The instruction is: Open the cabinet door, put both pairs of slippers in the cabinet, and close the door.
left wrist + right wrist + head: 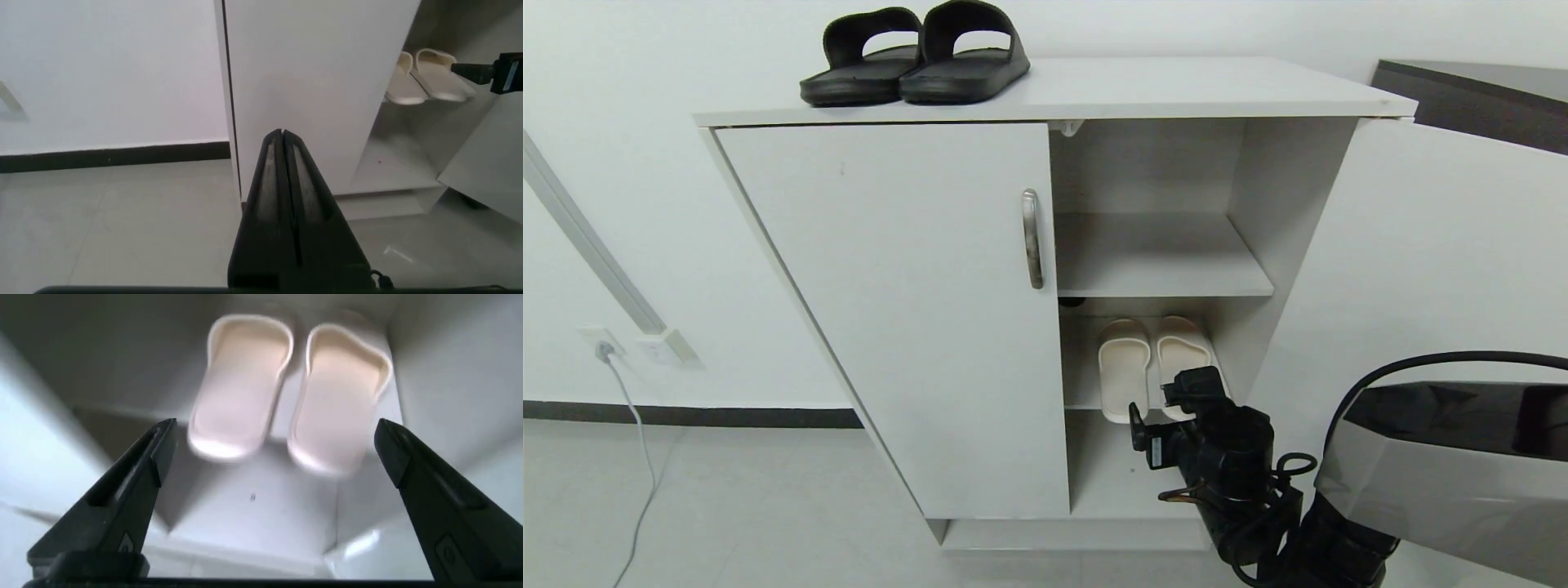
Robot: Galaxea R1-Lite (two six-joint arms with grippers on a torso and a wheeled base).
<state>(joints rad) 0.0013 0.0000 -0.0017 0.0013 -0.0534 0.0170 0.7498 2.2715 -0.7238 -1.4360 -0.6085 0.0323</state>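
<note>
1. Halfway through, by judgement: found right door (1421, 261) swung open, white slippers (1150, 365) lying on the cabinet's (1176, 86) lower shelf (1082, 396).
2. Noted black slippers (915, 57) atop the cabinet, not yet stowed.
3. Recorded right end effector (275, 437) spread apart, empty, just before the white pair; left end effector (283, 135) pressed together, low outside.
4. Judged outstanding: stowing black pair, closing door.

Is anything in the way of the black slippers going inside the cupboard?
Nothing visible is. The pair of black rubber slide slippers sits on top of the white cabinet, whose right door hangs open, exposing the upper shelf.
</note>
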